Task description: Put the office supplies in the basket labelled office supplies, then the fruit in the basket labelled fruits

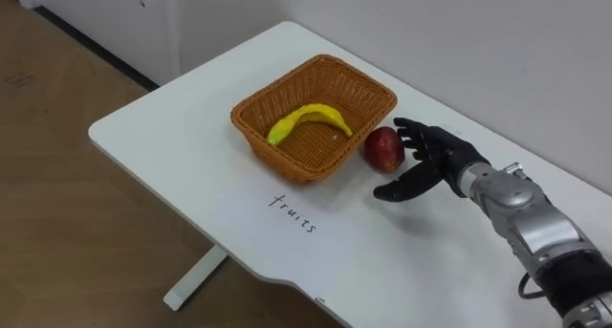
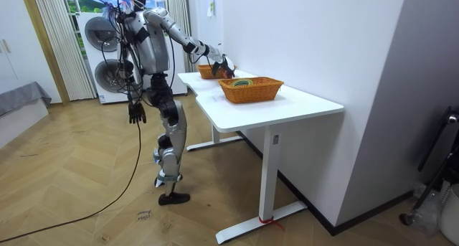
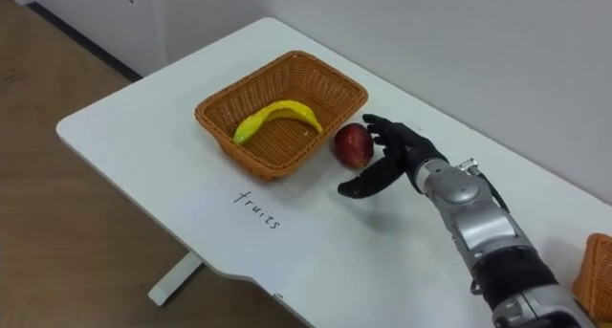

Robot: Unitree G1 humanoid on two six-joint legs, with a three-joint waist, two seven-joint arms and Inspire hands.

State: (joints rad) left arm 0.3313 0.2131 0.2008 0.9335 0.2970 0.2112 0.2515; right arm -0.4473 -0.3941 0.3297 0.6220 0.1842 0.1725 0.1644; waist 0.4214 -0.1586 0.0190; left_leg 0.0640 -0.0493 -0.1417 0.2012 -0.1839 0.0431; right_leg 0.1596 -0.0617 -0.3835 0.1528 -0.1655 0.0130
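A red apple lies on the white table, just right of a wicker basket that holds a yellow banana. My right hand is open right beside the apple, fingers spread behind it and the thumb low in front, with a small gap to the fruit. In the room view the right arm reaches out over the table to the far basket, and my left hand hangs at my side.
The word "fruits" is handwritten on the table before the banana basket. A second wicker basket with coloured items stands on a nearer table, its corner at the lower right. A wall runs behind the tables.
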